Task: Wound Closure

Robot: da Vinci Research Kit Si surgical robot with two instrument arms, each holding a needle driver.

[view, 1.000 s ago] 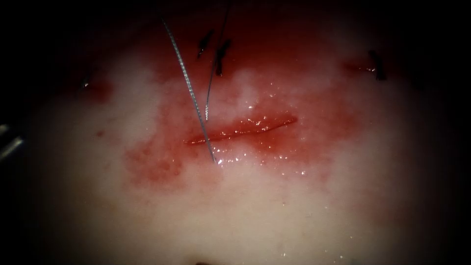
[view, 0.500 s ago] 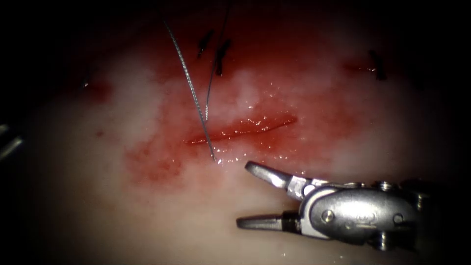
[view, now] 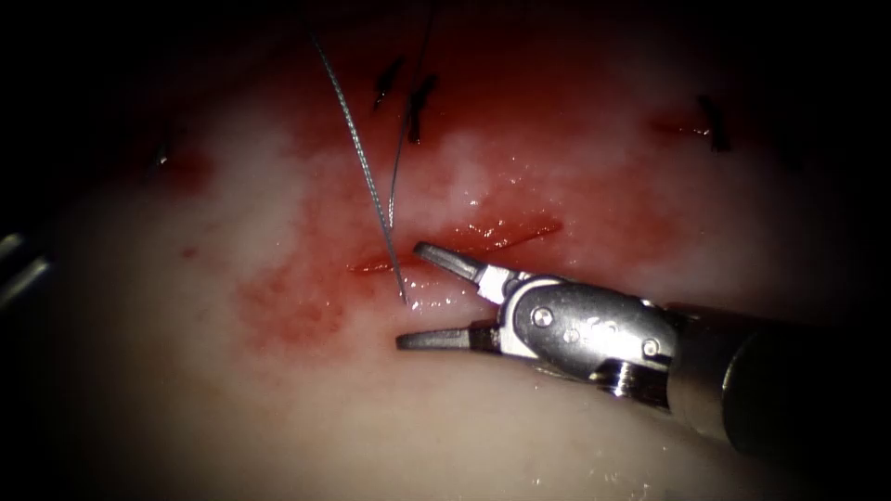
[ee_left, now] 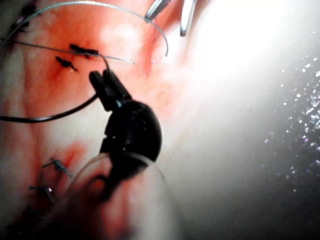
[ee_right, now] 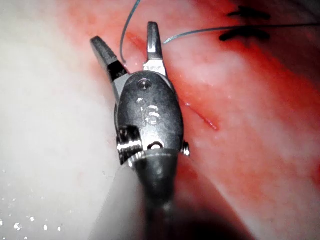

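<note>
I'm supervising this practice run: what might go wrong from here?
The open right claw holds nothing and straddles the thread where it meets the skin just below the cut's left end; shutting there might fray or pull the thread. Its lower jaw lies near the tissue and might nip it. The left claw holds the needle.

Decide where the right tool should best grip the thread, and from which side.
Grip the thread just above where it meets the skin, coming from the right: the thread meets the tissue by the cut's left end, between the right tool's open, empty jaws. The left tool holds the needle.
</note>
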